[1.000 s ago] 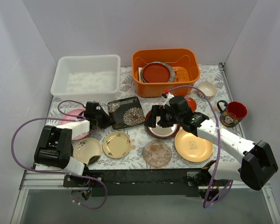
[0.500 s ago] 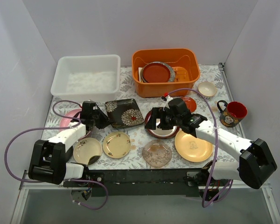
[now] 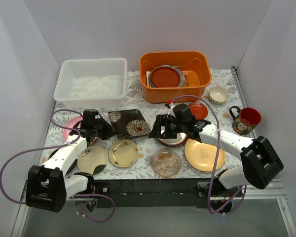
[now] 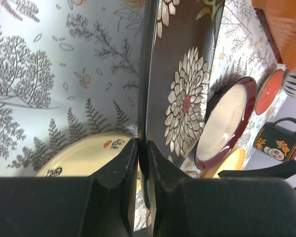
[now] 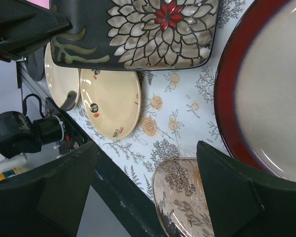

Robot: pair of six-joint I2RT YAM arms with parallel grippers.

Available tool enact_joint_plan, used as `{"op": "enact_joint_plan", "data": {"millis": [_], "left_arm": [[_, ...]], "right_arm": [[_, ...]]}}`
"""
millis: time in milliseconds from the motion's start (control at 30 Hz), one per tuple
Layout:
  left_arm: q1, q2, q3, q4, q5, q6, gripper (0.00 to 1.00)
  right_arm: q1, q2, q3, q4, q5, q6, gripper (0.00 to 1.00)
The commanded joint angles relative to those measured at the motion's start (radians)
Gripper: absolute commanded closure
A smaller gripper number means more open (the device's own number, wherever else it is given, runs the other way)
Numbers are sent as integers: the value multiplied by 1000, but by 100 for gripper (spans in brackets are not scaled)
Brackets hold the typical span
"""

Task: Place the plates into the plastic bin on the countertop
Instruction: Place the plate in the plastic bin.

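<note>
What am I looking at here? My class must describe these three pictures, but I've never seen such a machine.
These are two robot arms bolted at a table's near edge. The wide picture comes from a fixed camera above and behind them; the other two come from cameras on each wrist. On the fern-printed countertop lie several small plates, a white plastic bin, an orange tub of dishes, a small bowl and a red mug. The left gripper is shut on the rim of the black square floral plate. The right gripper is open, holding nothing, near a dark-rimmed round plate.
</note>
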Motion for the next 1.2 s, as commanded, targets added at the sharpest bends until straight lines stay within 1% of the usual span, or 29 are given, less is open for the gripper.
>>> {"op": "enact_joint_plan", "data": {"millis": [0,33,100,233,367,567,700,833,900,967,1100,1167], "left_arm": [[0,-92,52,-5,54,-45,100],[0,-97,53,-2,72,-54,100],[1,-103,63,1,93,-62,100],[0,-129,88,-33,98,-62,100],[0,-154,105,-53,90,-66,100],[0,-175,166,-102,72,-49,100],[0,-178,201,-122,96,-40,100],[0,-187,204,-131,127,-25,100],[0,-195,201,-135,139,-14,100],[0,-206,198,-137,155,-11,100],[0,-229,191,-151,167,-2,100],[0,-233,188,-157,184,1,100]], "right_arm": [[7,11,24,54,-72,31,12],[7,13,21,95,-90,37,12],[7,21,8,117,-108,60,13],[7,42,-7,184,-158,163,18],[7,79,-2,197,-187,204,23],[7,85,17,125,-156,185,24],[2,79,17,89,-122,172,23],[-13,76,-12,132,-130,192,22],[-33,76,-35,205,-150,215,22],[-48,82,-48,244,-164,243,22],[-68,109,-30,287,-194,252,22],[-76,132,-7,278,-207,254,22]]}}
